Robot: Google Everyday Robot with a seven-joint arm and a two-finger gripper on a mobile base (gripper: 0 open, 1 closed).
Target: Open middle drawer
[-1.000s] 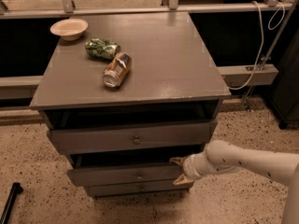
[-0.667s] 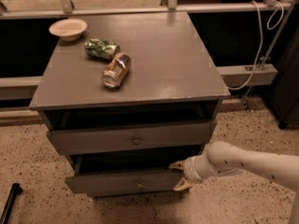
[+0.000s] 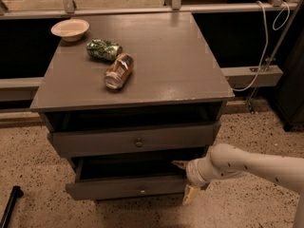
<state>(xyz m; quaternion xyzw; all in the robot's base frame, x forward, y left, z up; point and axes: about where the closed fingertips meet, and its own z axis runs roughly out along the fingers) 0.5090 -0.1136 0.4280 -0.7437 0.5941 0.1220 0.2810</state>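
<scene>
Camera view
Middle drawer: the middle drawer (image 3: 114, 189) stood partly out of the cabinet, low at the near side, its front forward of the top drawer (image 3: 95, 143) above.
Gripper: the gripper (image 3: 185, 179) sat at the drawer front's right end, fingers wide open.
Arm: a cream, rounded arm (image 3: 251, 166) reached in from the right.
Materials: flat grey fronts, each with a small round knob (image 3: 142, 191).
Cabinet top: the smooth grey top (image 3: 175, 56) bore a pale bowl (image 3: 70, 29) far left, a crumpled green can (image 3: 104, 49) and a lying drink can (image 3: 119, 71).
Room: speckled floor (image 3: 247, 127); white cable (image 3: 267, 46) far right.
</scene>
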